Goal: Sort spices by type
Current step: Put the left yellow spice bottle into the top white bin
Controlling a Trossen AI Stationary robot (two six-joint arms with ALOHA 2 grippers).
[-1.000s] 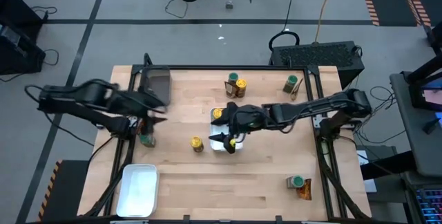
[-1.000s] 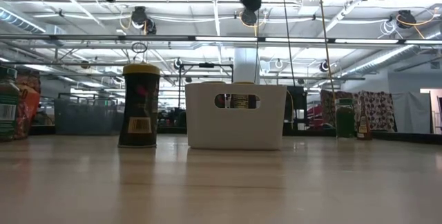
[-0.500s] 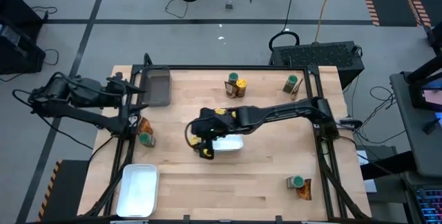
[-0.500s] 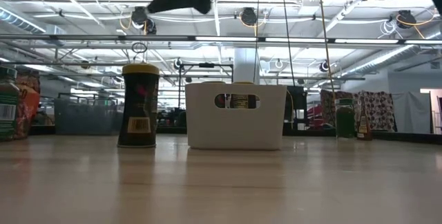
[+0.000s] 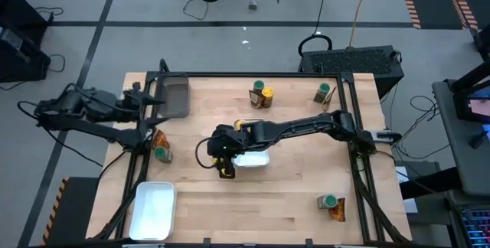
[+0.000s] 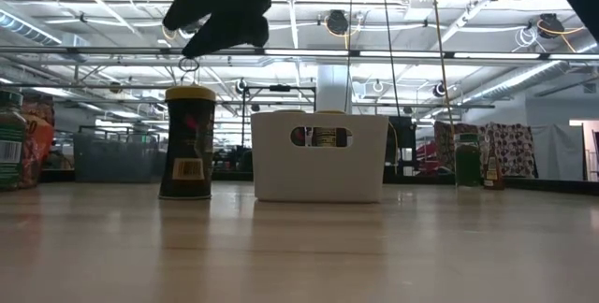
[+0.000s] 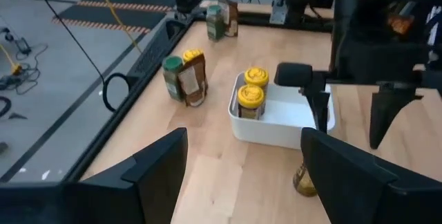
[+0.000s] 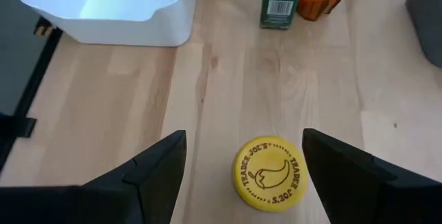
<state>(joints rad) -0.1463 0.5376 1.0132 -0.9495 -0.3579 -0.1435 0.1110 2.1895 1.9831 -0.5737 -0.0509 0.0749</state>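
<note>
Two yellow-lidded jars are seen inside the white tray mid-counter; a third yellow-lidded jar is straddled from above by the spread right pincer. The left pincer is held spread beside the dark bin.

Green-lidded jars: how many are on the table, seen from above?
4 green-lidded jars: one at top centre, one at top right, one at the left edge, one at bottom right. None seems hidden.
</note>
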